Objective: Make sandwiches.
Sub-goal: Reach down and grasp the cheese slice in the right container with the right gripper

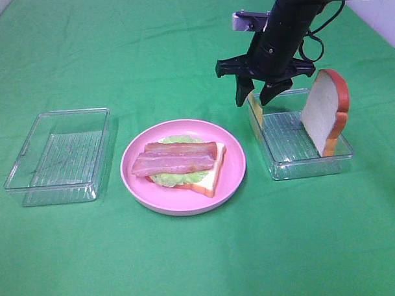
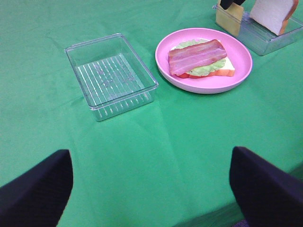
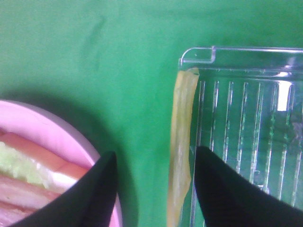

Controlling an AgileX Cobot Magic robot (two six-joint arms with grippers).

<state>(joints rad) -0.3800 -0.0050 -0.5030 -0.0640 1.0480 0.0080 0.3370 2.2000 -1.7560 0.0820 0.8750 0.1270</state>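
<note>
Over the edge of the clear tray, the right gripper hung with jaws apart, straddling the upright yellow cheese slice.

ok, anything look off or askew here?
Nothing spilled. In the right tray, the cheese stands on edge against the wall nearest the plate and the bread leans upright at the other end, neither lying flat.

No readable text, label, brand or number — none (in any view)
</note>
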